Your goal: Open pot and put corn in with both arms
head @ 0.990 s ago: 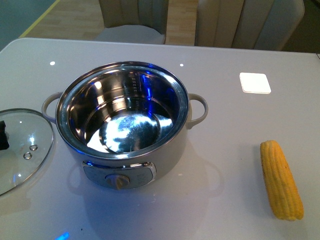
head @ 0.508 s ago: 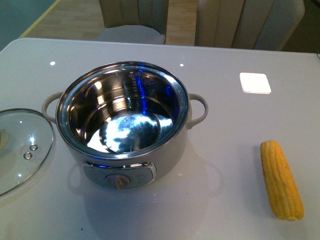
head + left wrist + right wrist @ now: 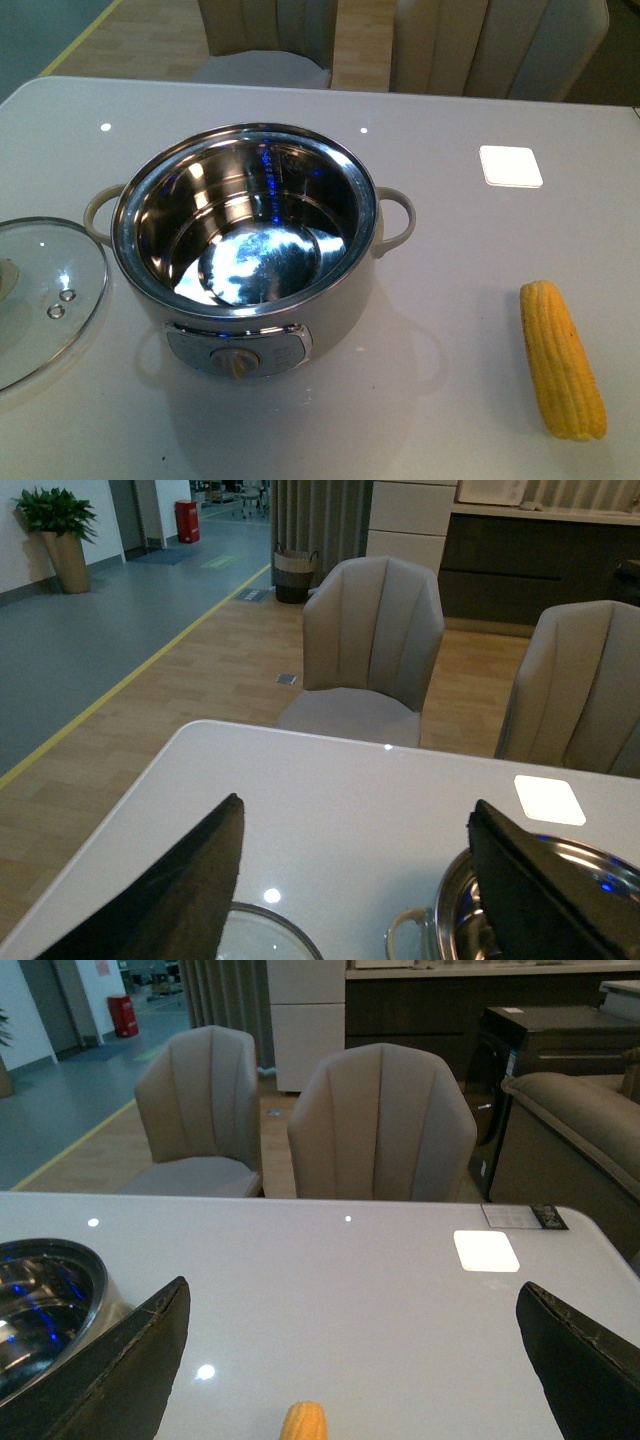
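The pot (image 3: 335, 300) stands open in the middle of the table, its shiny steel bowl empty. Its glass lid (image 3: 40, 300) lies flat on the table to its left. The yellow corn (image 3: 562, 360) lies on the table to the right, apart from the pot. No arm shows in the front view. My left gripper (image 3: 355, 880) is open and empty above the table, with the lid's edge (image 3: 265, 935) and the pot's handle (image 3: 405, 940) between its fingers. My right gripper (image 3: 350, 1360) is open and empty, with the corn's tip (image 3: 303, 1422) between its fingers and the pot (image 3: 45, 1300) beside one finger.
A white square light is reflected in the table at the back right. Two beige chairs (image 3: 270, 40) stand behind the table's far edge. The white table (image 3: 450, 260) reaches past the picture's left and right edges.
A black part of my left gripper that stood over the lid at the front view's left edge one second ago has left the view. The pot, lid and corn have not moved.
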You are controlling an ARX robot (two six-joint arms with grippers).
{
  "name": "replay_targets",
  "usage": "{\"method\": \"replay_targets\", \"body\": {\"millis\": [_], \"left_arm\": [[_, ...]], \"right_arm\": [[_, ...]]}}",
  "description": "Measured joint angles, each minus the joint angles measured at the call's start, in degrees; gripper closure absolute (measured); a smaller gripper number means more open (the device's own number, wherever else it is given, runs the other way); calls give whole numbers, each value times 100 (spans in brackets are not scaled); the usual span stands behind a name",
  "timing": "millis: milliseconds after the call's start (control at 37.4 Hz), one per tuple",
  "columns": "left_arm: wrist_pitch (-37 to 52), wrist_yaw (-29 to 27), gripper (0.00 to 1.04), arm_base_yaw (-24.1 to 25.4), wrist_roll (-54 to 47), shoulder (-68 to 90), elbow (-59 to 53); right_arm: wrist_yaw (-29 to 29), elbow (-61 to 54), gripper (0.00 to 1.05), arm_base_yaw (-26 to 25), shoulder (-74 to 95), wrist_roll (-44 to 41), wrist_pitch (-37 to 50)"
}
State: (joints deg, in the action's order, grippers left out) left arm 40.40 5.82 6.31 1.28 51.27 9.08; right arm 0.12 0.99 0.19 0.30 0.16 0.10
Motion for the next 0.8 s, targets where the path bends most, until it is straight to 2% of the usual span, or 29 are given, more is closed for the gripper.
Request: {"method": "replay_targets", "body": {"millis": [80, 160, 294, 562, 802], "left_arm": [[-282, -85, 55, -120, -35, -566, -243], [-452, -549, 71, -487, -44, -925, -339], [-802, -588, 102, -612, -61, -1464, -535], [-1014, -588, 101, -619, -79, -2024, -837], [-1832, -584, 101, -621, -81, -2905, -839]], "right_arm": [[0, 0, 9, 0, 0, 0, 0], [2, 0, 9, 0, 0, 0, 0], [0, 0, 9, 0, 0, 2, 0], [0, 0, 9, 0, 0, 0, 0], [0, 0, 9, 0, 0, 2, 0]]}}
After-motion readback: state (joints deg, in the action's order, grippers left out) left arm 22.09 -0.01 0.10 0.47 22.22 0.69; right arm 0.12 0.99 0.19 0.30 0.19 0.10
